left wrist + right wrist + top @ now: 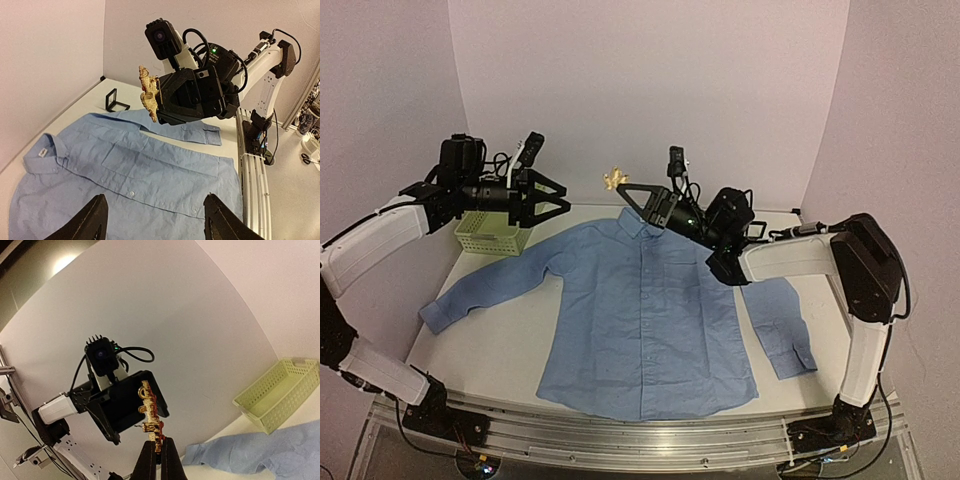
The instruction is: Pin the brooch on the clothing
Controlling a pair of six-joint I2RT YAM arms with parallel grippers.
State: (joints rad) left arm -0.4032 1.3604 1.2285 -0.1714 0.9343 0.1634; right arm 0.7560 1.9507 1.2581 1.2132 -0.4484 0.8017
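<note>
The right hand (160, 452) is pinching the brooch (151, 412) by its lower end between slim black fingers pressed together, holding it upright in the air above the collar end of the shirt (645, 310). The brooch is showing as a knobbly, irregular piece of gold-coloured metal with small red spots, glinting a little. The left hand (560, 197) is hanging open and empty, its two dark, pointed fingers (95, 220) spread wide and facing the brooch from a short way off, above the shirt's sleeve.

The shirt is lying flat on its back, buttoned up, a light blue woven cloth with a fine, matte grain, small pale buttons and a chest pocket. One sleeve is stretching out to the left edge; the other is bending down along the right side. A pale green plastic basket (490, 235) with a mesh of small holes is sitting at the far left corner, touching the sleeve. A small black-framed square box (116, 100) is standing near the far edge.

The table (490, 340) is showing a smooth, off-white top. Plain pale walls (650, 90) are closing it in on three sides, and a ribbed aluminium rail (620, 435) is running along the near edge.
</note>
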